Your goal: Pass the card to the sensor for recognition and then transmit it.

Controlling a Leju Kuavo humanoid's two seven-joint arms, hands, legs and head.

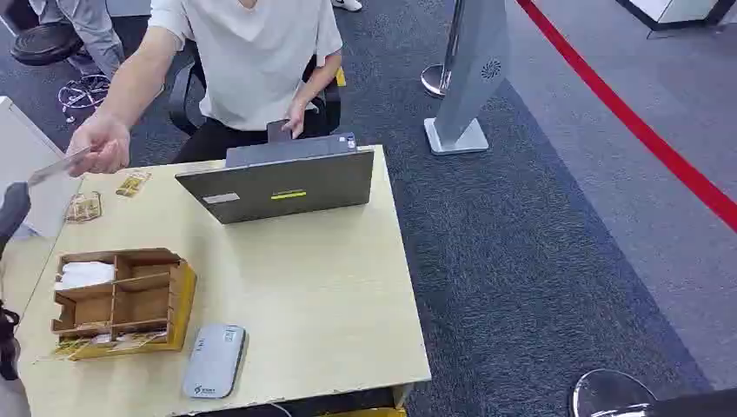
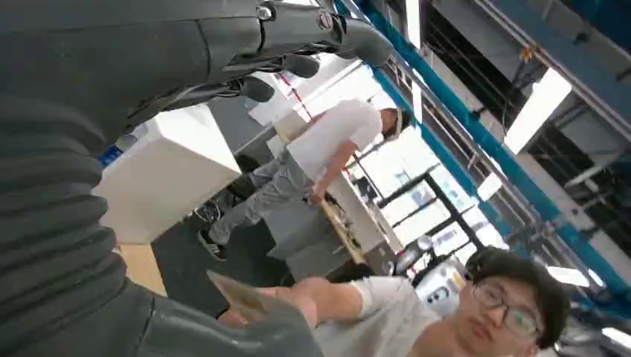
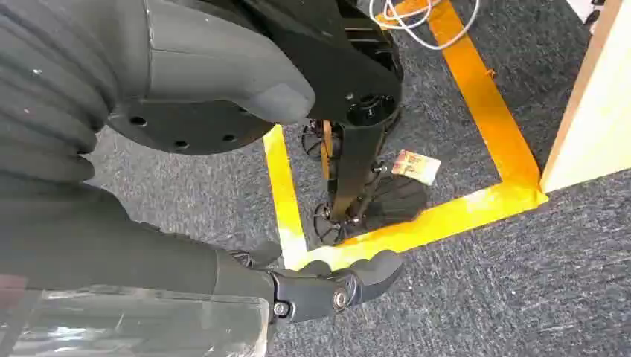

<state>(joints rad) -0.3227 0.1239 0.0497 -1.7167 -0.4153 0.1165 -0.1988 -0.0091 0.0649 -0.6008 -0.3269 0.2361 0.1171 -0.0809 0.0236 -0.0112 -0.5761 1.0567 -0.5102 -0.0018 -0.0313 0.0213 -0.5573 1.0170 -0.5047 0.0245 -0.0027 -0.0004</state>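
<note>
Card (image 1: 59, 165) handling looks to be at the handover stage, judging by where things lie: a seated person's hand (image 1: 102, 143) holds the thin card out past the far left corner of the table (image 1: 330, 295), toward the robot's left hand (image 1: 13, 213), whose dark edge shows at the left border of the head view. Whether the card is coming to the robot or has just gone from it cannot be told, so whether the pass over the grey sensor (image 1: 214, 360), lying flat near the table's front edge beside the cardboard organiser (image 1: 122, 300), is done or still to come is unclear. On the table's far side stands a laptop (image 1: 278, 182), its lid turned toward the robot. The left arm is raised; in the left wrist view its fingers (image 2: 298, 63) are spread and grip nothing, with the card just beyond the thumb, apparently not touching. The right hand (image 3: 320, 286) hangs low over the carpet beside yellow floor tape (image 3: 446, 216), its fingers loosely curled on nothing I can see.
</note>
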